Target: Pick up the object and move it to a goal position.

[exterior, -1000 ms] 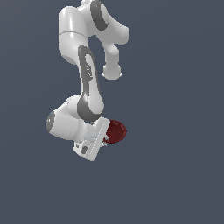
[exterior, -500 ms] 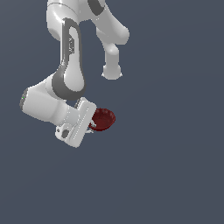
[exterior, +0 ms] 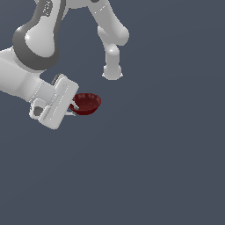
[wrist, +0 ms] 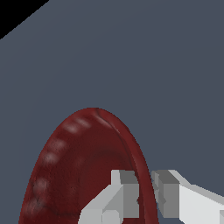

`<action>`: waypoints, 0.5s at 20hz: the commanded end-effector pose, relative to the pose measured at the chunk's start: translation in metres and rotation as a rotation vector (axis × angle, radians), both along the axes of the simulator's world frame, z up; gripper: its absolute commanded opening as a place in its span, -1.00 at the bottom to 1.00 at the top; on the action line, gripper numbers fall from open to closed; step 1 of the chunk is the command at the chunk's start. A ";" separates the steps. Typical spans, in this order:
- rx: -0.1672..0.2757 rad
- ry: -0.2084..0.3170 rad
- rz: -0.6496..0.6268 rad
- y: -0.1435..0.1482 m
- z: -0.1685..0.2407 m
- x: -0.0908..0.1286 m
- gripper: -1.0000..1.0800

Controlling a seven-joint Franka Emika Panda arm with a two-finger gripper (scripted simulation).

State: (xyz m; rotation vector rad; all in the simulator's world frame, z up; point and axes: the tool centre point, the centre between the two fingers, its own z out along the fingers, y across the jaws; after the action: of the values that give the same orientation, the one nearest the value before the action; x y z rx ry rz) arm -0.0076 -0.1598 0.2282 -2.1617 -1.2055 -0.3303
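Note:
The object, a small dark red shallow bowl [exterior: 88, 103], hangs in the air at the end of my white hand in the exterior view. My gripper [exterior: 73, 107] is shut on its rim, on the side toward the exterior view's left. In the wrist view the bowl [wrist: 78, 162] fills the lower left of the frame, seen into its hollow. One grey-tipped finger [wrist: 124, 181] sits inside the bowl and the other finger [wrist: 168, 192] outside, with the rim pinched between them at my gripper [wrist: 146, 192].
My white arm's upper links and base column [exterior: 112, 61] stand behind the bowl. A flat dark grey-blue surface [exterior: 167, 154] fills the background in both views.
The arm has swung toward the exterior view's left and upward, carrying the bowl with it. The bowl has stayed in the grip.

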 end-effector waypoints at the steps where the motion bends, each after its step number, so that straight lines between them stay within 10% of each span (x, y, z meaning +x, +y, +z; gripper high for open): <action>1: 0.000 -0.001 0.000 -0.017 0.022 -0.009 -1.00; 10: 0.000 -0.002 0.001 -0.060 0.074 -0.028 -1.00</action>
State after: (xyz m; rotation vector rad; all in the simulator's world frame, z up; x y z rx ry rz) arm -0.0335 -0.2148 0.2951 -2.1620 -1.2058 -0.3316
